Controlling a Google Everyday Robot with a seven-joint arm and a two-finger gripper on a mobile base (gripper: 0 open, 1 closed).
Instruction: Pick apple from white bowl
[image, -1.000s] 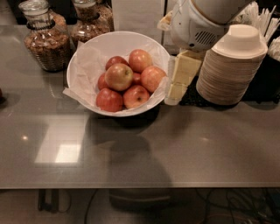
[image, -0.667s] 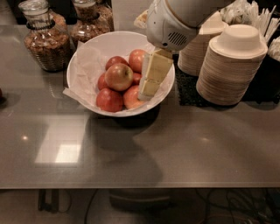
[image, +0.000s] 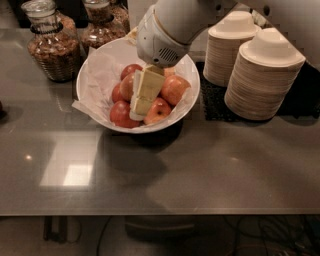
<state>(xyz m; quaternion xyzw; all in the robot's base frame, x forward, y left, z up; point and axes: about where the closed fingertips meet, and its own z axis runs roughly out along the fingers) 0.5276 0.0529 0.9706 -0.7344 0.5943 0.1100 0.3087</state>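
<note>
The white bowl (image: 194, 76), lined with crinkled white paper, stands at the back middle of the grey table. It holds several apples. The pale yellow-gold apple (image: 126, 87) lies in the middle of the pile and only its left side shows. My gripper (image: 143, 99) slants down from the white arm into the bowl. It is right over that apple and covers most of it. Darker red apples lie around it, such as one at the front (image: 158, 110) and one on the right (image: 176, 89).
Two glass jars of snacks (image: 54, 46) (image: 102, 25) stand behind the bowl on the left. Two tall stacks of beige disposable bowls (image: 263, 75) (image: 232, 46) stand on a black mat (image: 214, 102) to the right. The table's front edge (image: 160, 214) is near.
My gripper has moved left from the bowl's right rim to over the middle of the apple pile and lower, now covering the pale apple.
</note>
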